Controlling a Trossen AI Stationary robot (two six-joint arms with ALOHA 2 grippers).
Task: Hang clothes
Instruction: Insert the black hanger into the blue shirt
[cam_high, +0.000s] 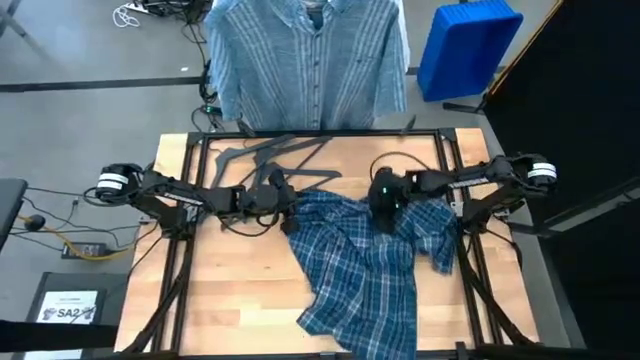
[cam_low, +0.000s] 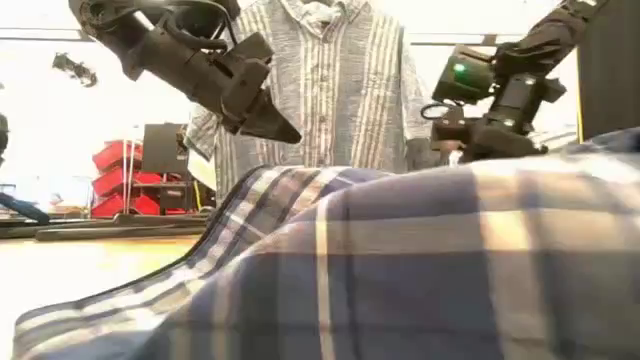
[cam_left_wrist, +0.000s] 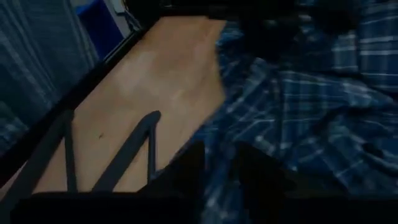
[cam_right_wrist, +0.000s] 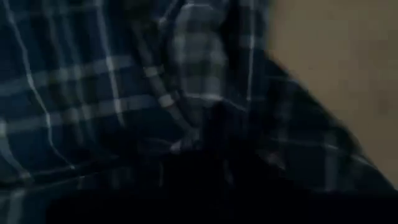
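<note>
Plaid shirt, dark blue, crumpled across the middle and right of the desk, one hem trailing toward the near edge. Striped shirt, light blue-grey, hanging upright past the far edge of the desk, collar at the top. Dark grey hangers lying loose on the wood near the far edge, beside the plaid shirt's upper corner. Left gripper low at the plaid shirt's left edge, tips on the cloth; fingers close together with a narrow gap in the left wrist view, plaid cloth showing between them. Right gripper pressed down onto the top of the plaid shirt, green light glowing on the wrist; fingers buried in dark folds, state impossible to tell. Blue bin on the floor beyond the desk's far right corner.
</note>
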